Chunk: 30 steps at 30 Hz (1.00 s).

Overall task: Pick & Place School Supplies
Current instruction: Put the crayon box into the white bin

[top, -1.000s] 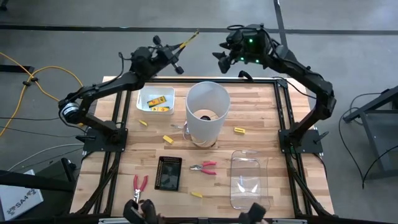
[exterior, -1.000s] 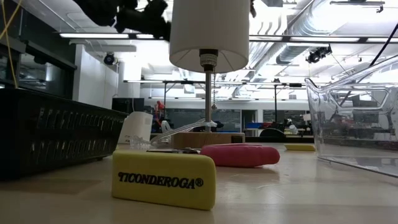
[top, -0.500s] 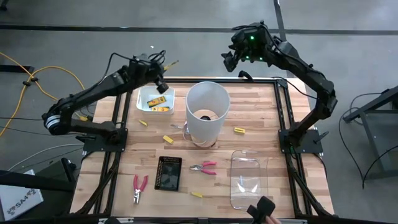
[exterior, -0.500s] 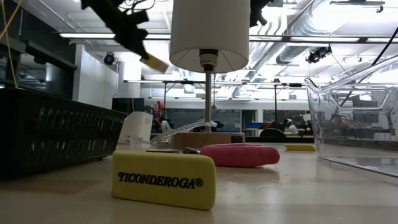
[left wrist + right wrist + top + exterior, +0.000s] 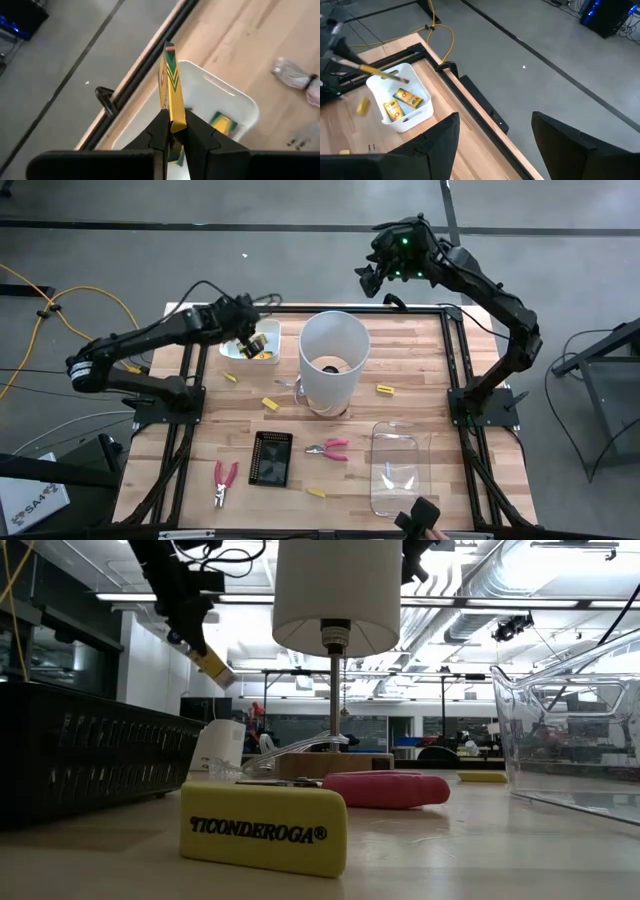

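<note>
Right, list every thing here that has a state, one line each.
Left end effector: shut on a yellow box, above the white bin.
Yellow box: held, not yet in the bin.
White bin: holds two yellow boxes.
Right end effector: open, empty, raised beyond the table's far edge.
Clear container: upright, empty.
Pink-handled pliers: lying on the table.
Lamp: standing upright.

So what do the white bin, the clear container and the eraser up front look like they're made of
White bin: likely plastic, opaque, smooth, with rounded moulded corners. Clear container: see-through with glossy highlights, probably rigid plastic, though glass can't be ruled out. Yellow eraser: matte, soft-edged block printed "Ticonderoga", looks like rubber or vinyl.
</note>
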Motion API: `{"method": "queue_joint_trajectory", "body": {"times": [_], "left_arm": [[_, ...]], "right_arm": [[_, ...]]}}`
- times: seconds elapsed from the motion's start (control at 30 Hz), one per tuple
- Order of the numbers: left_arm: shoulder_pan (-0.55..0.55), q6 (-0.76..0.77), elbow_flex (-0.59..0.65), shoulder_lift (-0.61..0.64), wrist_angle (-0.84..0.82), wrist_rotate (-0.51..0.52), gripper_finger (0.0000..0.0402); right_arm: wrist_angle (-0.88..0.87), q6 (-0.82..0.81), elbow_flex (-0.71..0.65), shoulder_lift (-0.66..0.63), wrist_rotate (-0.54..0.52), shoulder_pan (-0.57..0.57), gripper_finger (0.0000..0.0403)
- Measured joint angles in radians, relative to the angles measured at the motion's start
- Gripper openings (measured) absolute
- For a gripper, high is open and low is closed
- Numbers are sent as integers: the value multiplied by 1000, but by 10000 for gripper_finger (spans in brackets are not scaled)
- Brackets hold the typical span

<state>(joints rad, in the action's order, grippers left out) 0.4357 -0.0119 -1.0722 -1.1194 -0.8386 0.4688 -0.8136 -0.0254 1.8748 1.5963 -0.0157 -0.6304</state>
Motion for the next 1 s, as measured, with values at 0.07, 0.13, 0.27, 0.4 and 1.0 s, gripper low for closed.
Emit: {"method": "queue_joint_trajectory", "body": {"times": [0.07,0.13,0.27,0.4,1.0], "left_arm": [[-42,16,26,0,0,49,31],[-68,38,69,0,-8,91,31],[-89,78,183,-1,33,176,31],[-91,99,293,-1,116,215,31],[12,132,398,-98,121,233,48]], "right_arm": [[-1,0,0,0,0,0,240],[-5,0,0,0,10,0,240],[-12,-8,0,0,26,0,240],[-18,-8,0,0,26,7,240],[-29,-61,0,0,72,11,240]]}}
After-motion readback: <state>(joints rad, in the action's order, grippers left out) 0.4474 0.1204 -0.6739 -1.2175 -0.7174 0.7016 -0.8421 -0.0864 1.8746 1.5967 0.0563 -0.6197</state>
